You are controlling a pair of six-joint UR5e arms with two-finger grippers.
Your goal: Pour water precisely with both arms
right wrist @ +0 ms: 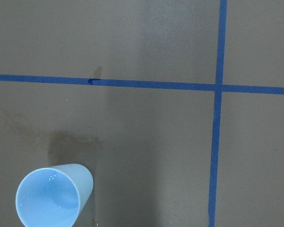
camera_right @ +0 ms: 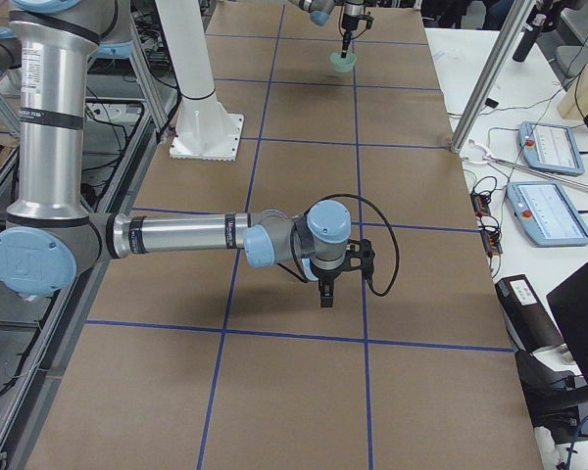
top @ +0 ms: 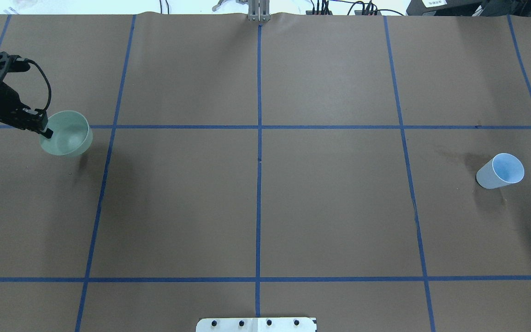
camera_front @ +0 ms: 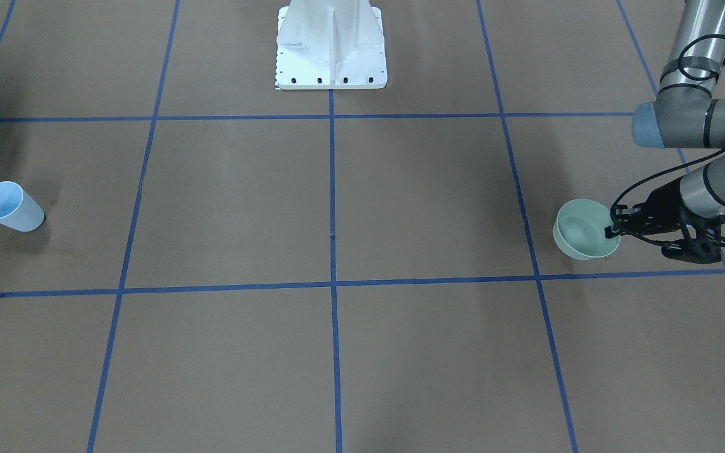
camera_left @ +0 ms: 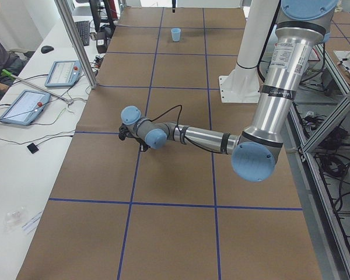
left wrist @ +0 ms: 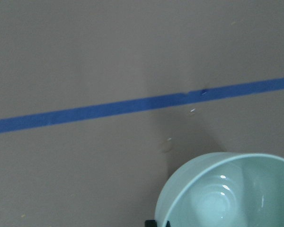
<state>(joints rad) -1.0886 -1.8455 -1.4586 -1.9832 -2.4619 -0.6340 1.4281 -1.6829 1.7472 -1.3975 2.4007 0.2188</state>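
My left gripper (camera_front: 615, 230) is shut on the near rim of a pale green bowl (camera_front: 579, 228), at the table's left end in the overhead view (top: 67, 133). The left wrist view shows the bowl (left wrist: 227, 198) with whitish glints of water (left wrist: 223, 187) inside and small drops (left wrist: 166, 144) on the paper beside it. A light-blue cup (top: 500, 170) stands alone at the right end, also in the right wrist view (right wrist: 54, 198). My right gripper (camera_right: 325, 290) hangs high above the table. It shows in the right side view, and it is open.
Brown paper with a blue tape grid covers the table (top: 330, 203). The white pedestal (camera_front: 331, 47) stands at the robot's edge. A dark damp stain (top: 470, 159) lies beside the cup. Tablets and cables (camera_left: 44, 87) lie on the side bench.
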